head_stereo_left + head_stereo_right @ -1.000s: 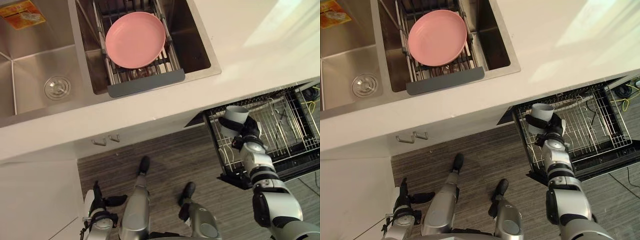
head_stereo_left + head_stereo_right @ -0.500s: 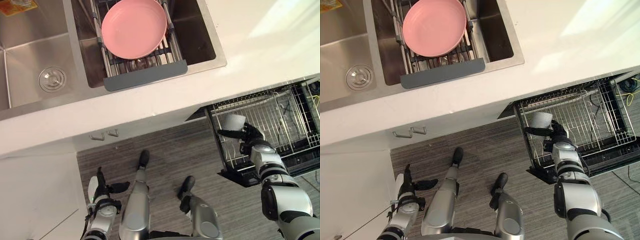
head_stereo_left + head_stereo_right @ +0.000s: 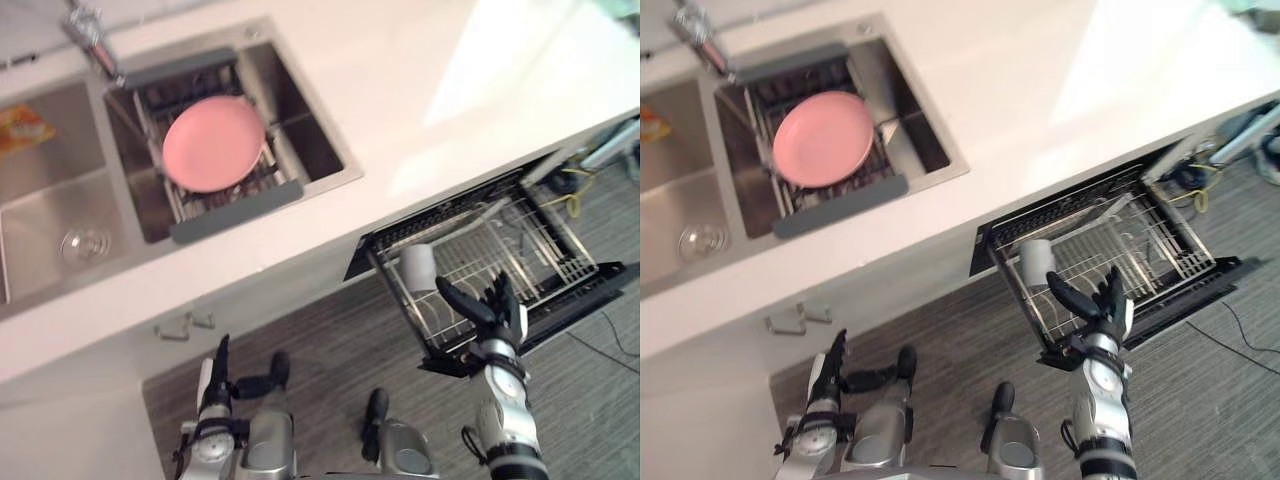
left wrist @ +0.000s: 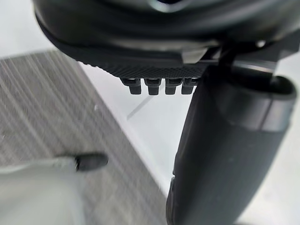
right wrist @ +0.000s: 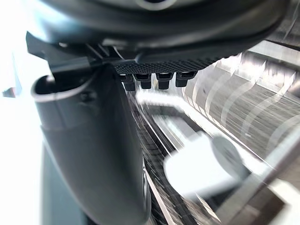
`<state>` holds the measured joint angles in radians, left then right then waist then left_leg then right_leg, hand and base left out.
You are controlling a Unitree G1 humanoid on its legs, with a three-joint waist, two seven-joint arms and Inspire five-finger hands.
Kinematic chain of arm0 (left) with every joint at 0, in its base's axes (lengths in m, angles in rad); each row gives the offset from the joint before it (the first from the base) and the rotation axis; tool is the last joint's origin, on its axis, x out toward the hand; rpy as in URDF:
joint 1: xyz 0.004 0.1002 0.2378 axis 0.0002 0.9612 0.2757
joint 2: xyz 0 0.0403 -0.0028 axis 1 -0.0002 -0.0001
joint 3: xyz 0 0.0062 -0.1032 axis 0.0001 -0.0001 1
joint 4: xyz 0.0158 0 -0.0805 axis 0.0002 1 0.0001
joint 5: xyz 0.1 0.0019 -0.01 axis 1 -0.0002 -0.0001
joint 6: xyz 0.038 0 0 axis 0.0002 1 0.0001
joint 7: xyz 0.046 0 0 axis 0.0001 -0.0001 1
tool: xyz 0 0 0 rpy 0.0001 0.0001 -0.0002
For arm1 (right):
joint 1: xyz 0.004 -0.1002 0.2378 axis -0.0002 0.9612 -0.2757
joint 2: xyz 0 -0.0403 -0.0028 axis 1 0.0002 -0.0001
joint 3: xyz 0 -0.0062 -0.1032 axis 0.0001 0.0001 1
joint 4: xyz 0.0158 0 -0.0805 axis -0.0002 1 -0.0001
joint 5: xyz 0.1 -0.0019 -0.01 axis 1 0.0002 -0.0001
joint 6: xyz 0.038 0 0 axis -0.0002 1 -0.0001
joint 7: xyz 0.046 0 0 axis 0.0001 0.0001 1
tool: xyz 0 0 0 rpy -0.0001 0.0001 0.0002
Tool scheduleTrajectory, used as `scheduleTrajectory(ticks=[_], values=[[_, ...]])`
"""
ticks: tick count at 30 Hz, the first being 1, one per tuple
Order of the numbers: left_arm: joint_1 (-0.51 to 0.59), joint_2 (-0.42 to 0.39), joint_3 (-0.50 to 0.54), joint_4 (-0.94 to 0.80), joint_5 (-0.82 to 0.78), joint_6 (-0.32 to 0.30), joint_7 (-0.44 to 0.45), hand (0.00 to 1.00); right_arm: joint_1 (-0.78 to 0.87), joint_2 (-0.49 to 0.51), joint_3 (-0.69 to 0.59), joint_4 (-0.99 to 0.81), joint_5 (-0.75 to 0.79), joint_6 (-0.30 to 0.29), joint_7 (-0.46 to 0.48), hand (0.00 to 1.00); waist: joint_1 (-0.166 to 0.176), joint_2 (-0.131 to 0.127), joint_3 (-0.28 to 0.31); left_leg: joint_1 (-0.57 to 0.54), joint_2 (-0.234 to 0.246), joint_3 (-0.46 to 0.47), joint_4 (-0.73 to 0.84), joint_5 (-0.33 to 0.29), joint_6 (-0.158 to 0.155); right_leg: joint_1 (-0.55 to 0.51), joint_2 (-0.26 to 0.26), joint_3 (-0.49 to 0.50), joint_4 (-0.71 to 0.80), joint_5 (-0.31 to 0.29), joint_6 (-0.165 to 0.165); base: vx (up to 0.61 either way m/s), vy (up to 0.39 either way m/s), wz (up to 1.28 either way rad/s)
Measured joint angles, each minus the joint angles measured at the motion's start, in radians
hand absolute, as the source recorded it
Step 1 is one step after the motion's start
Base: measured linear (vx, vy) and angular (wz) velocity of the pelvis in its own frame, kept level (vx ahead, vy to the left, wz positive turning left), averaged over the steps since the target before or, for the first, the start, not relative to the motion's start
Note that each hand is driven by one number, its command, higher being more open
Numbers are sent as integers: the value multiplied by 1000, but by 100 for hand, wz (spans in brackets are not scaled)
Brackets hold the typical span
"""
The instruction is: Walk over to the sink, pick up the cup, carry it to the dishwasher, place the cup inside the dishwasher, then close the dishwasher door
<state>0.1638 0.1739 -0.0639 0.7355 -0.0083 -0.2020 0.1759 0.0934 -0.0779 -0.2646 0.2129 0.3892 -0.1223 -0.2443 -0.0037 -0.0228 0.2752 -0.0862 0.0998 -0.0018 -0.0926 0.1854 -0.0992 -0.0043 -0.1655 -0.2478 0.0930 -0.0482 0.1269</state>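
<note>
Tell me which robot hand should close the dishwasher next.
Right: the right robot hand hangs open beside the dishwasher rack holding the cup; the left robot hand is low by the sink cabinet.

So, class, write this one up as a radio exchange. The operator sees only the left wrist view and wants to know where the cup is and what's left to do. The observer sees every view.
Operator: Nothing useful in my view. Where's the cup?
Observer: The cup sits in the dishwasher rack, at its left end, close under the counter.
Operator: Is the right hand holding it?
Observer: No. The right hand is open beside the cup, fingers spread, holding nothing.
Operator: Is the dishwasher closed?
Observer: Not yet. The rack is pulled out from under the counter.
</note>
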Motion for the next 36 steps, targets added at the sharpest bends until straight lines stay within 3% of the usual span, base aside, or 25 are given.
scheduleTrajectory(ticks=[5, 7, 9, 12, 15, 19, 23, 25, 27, 28, 29, 30, 31, 32, 33, 35, 36], values=[[11, 9, -4, 30, -26, 0, -111, 100, 48, 27, -46, -187, 38, -36, 93, 100, -44, 13, -72, 52, 24, 44, 0, -31, -15, 42, 19, 41, -31, 10, -8, 17, -33, -31], [11, 3, -15, 55, -27, -5, -145, 100, 49, 26, -54, -291, 55, -45, 173, 100, -46, 20, -98, 55, 39, 57, 0, -34, -16, 44, 33, 52, -49, 21, -16, -25, -41, -20], [11, -3, -53, 98, -35, 3, -192, 100, 46, 14, -57, -417, 105, -54, 323, 100, -50, 22, -109, 70, 54, 65, 0, -37, -20, 65, 47, 48, -61, 25, -22, -21, -62, -1], [1, -20, -63, 140, -49, 23, -198, 100, 16, -27, -44, -471, 183, -56, 472, 100, -67, 22, -135, 74, 62, 104, 0, -31, -16, 99, 44, 9, -75, 25, -23, -14, -29, 34], [-15, -38, -60, 175, -37, 45, -147, 100, -8, -42, -38, -471, 233, -42, 546, 100, -66, 22, -149, 73, 54, 139, 0, -25, -9, 134, 25, -43, -81, 20, -14, -15, 16, 48], [-22, -51, -28, 187, -51, 96, -145, 100, -23, -57, -9, -468, 273, -6, 563, 100, -58, 24, -162, 68, 28, 133, 0, -13, 5, 161, -2, -102, -79, 7, 5, 2, 25, 49], [-45, -51, 0, 216, -104, 220, -159, 100, -34, -69, 59, -451, 316, 74, 578, 100, -53, 18, -179, 68, -13, 123, 0, -6, 16, 158, -50, -135, -23, -33, 34, 28, 34, 28], [-58, -43, -1, 225, -115, 260, -166, 100, -34, -68, 76, -412, 315, 92, 563, 100, -44, -5, -187, 72, -66, 105, 0, -16, 36, 143, -115, -161, 70, -86, 59, 80, 69, 44], [-72, -43, -2, 247, -116, 272, -163, 100, -37, -71, 74, -371, 314, 97, 527, 100, -40, -11, -192, 83, -97, 88, 0, -31, 57, 117, -167, -164, 198, -101, 72, 92, 57, 48], [-74, -42, -2, 252, -116, 280, -160, 100, -38, -71, 74, -353, 313, 98, 511, 100, -38, -9, -193, 85, -103, 83, 0, -32, 61, 84, -185, -146, 282, -98, 66, 104, 127, 54], [-77, -32, 0, 253, -130, 291, -158, 100, -36, -67, 75, -322, 312, 101, 483, 100, -38, -19, -187, 104, -108, 70, 2, -28, 68, 14, -214, -96, 459, -64, 2, 104, 138, 55], [-81, -24, 15, 255, -146, 305, -162, 100, -36, -63, 76, -302, 311, 106, 462, 100, -37, -34, -178, 133, -115, 46, 7, -34, 80, -39, -226, -38, 602, 11, -110, 135, 152, 58], [-81, -20, 24, 256, -154, 309, -165, 100, -35, -58, 76, -301, 311, 108, 455, 100, -38, -38, -174, 148, -117, 32, 8, -40, 88, -55, -223, -4, 651, 51, -144, 136, 63, 61], [-82, -14, 39, 258, -172, 320, -172, 100, -33, -47, 76, -303, 311, 108, 453, 100, -41, -49, -168, 169, -114, -1, 9, -52, 107, -89, -185, 95, 721, 20, -102, 103, 7, 73], [-86, -5, 40, 269, -182, 329, -183, 100, -24, -46, 75, -317, 313, 108, 455, 100, -43, -54, -169, 164, -104, -40, 15, -58, 114, -104, -109, 149, 706, -81, -63, 91, -14, 81], [-103, -3, 62, 290, -210, 349, -220, 100, -11, -48, 70, -347, 314, 104, 456, 100, -52, -55, -167, 144, -98, -108, 30, -70, 126, -117, -13, 181, 586, -162, -45, 76, -55, 95], [-114, -1, 74, 299, -217, 370, -239, 100, -10, -48, 70, -354, 314, 103, 459, 100, -53, -56, -162, 128, -100, -141, 46, -79, 130, -138, 37, 210, 514, -168, -46, 46, -91, 92]])
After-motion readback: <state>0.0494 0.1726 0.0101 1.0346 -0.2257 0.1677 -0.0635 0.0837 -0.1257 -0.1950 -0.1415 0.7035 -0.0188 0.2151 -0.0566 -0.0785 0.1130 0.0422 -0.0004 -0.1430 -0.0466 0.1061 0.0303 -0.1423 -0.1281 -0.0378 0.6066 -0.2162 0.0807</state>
